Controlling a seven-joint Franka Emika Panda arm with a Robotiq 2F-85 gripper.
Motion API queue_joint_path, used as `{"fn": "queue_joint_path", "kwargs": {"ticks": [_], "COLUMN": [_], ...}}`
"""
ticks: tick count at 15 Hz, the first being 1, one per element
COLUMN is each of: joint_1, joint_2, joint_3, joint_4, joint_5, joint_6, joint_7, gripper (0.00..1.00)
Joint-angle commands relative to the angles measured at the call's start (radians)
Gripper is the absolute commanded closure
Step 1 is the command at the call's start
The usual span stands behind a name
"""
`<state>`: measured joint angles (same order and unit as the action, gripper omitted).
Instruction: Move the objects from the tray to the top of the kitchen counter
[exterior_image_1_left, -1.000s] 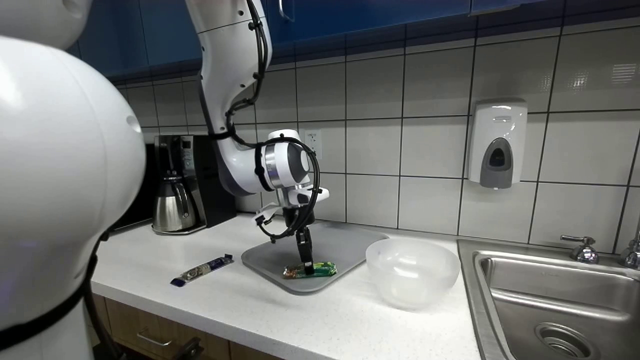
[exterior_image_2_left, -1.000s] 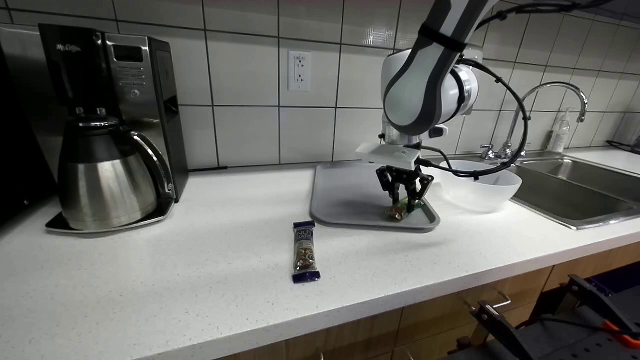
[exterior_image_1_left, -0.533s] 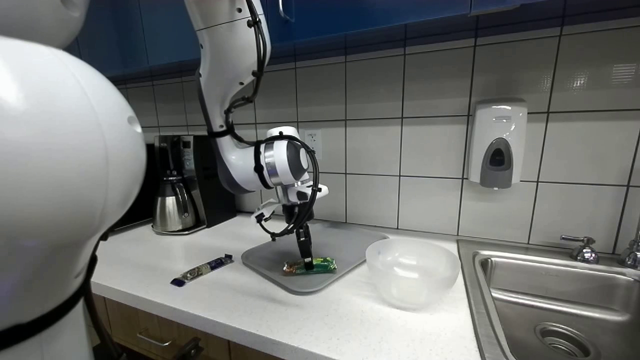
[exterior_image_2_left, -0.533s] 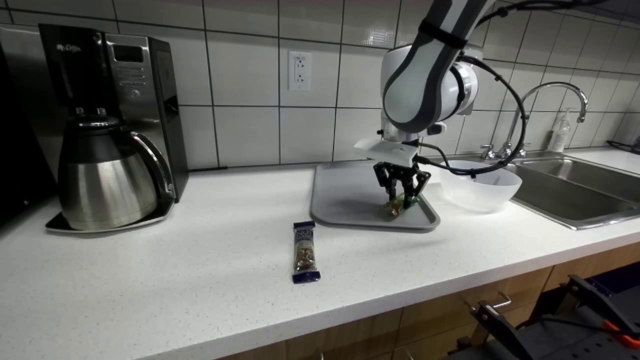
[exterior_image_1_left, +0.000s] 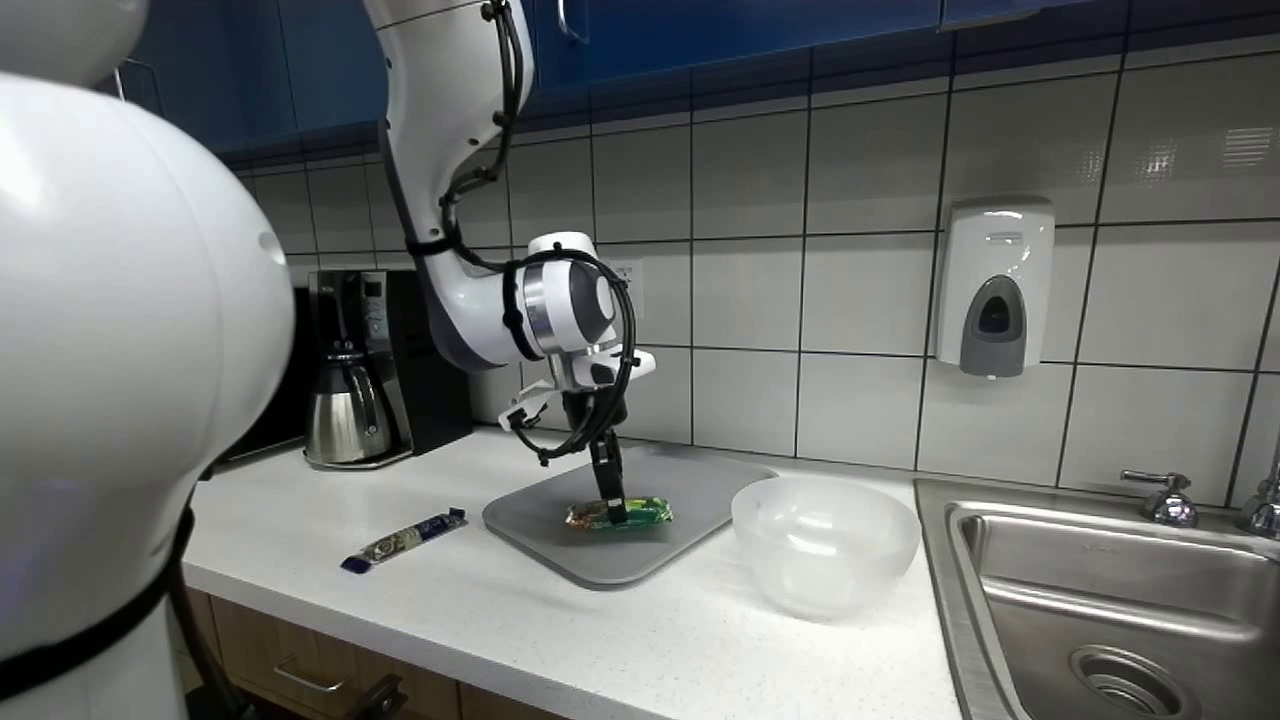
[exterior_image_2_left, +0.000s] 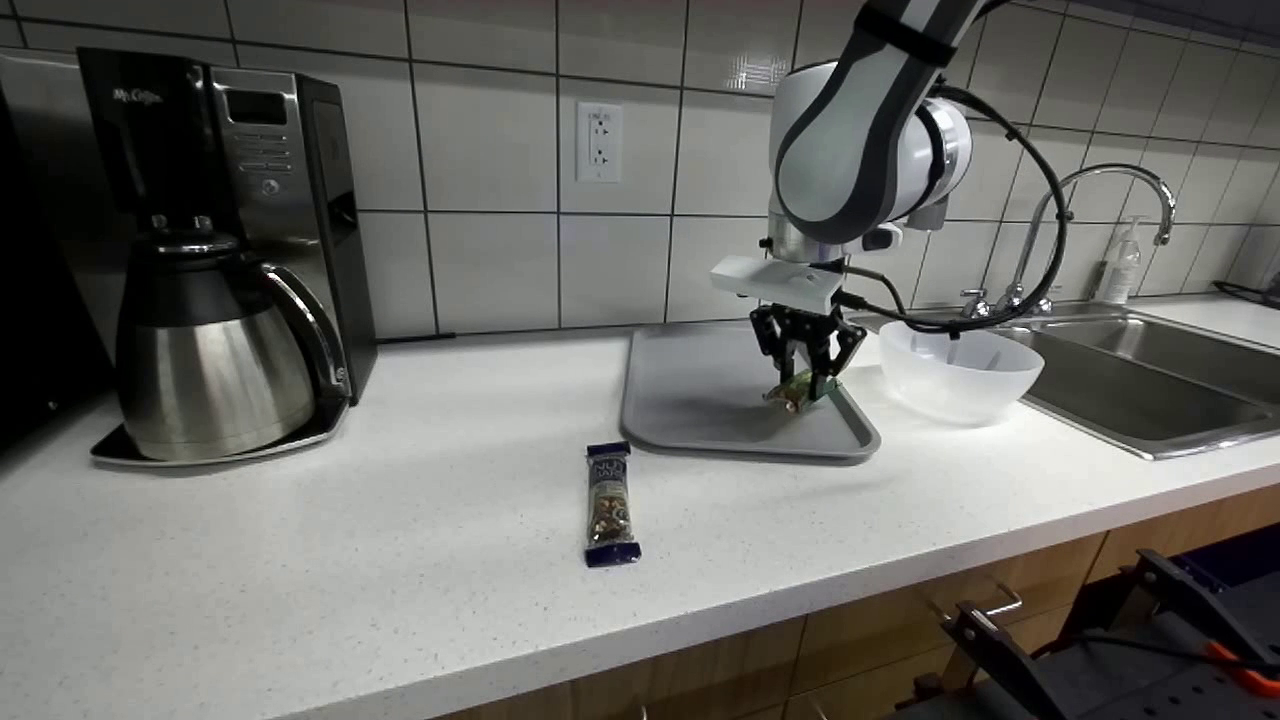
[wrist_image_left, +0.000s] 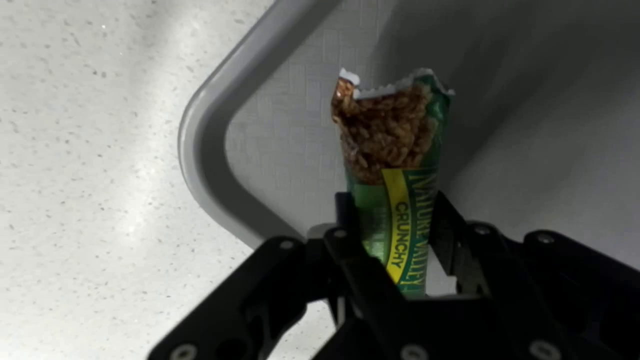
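Note:
The green granola bar (exterior_image_1_left: 650, 512) is held a little above the grey tray (exterior_image_1_left: 690, 480), roughly level. It also shows in an exterior view (exterior_image_2_left: 790, 395) and in the wrist view (wrist_image_left: 390, 135). My gripper (exterior_image_1_left: 614, 515) is shut on the bar's middle, one finger on each long side; the gripper also shows in an exterior view (exterior_image_2_left: 803, 388) and in the wrist view (wrist_image_left: 393, 212). The dark blue nut bar (exterior_image_1_left: 405, 541) lies on the white kitchen counter (exterior_image_1_left: 520, 630), beside the tray. The nut bar also shows in an exterior view (exterior_image_2_left: 611, 505).
A white bowl (exterior_image_1_left: 825, 550) stands beside the tray, close to the steel sink (exterior_image_1_left: 940, 580). A coffee maker (exterior_image_2_left: 280, 200) with a steel carafe (exterior_image_2_left: 215, 360) stands on the counter. The tiled wall (exterior_image_1_left: 745, 400) rises behind the tray. Blue cabinets (exterior_image_1_left: 700, 35) hang above.
My gripper has risen with the green bar shut in it. The bar has lifted off the tray. The nut bar, tray and bowl have not moved.

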<state>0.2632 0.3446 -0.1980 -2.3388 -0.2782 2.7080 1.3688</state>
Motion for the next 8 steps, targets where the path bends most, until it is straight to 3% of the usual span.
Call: {"fn": "queue_joint_path", "kwargs": {"ticks": [1, 8], "joint_1": [0.007, -0.007], "joint_2": [-0.083, -0.158], "joint_3": [0.0, 0.062], "joint_4": [-0.072, -0.137], "joint_5": [-0.033, -0.038], "joint_6": [0.016, 0.025], "joint_7": [0.025, -0.018], "gripper": [0.86, 0.86]}}
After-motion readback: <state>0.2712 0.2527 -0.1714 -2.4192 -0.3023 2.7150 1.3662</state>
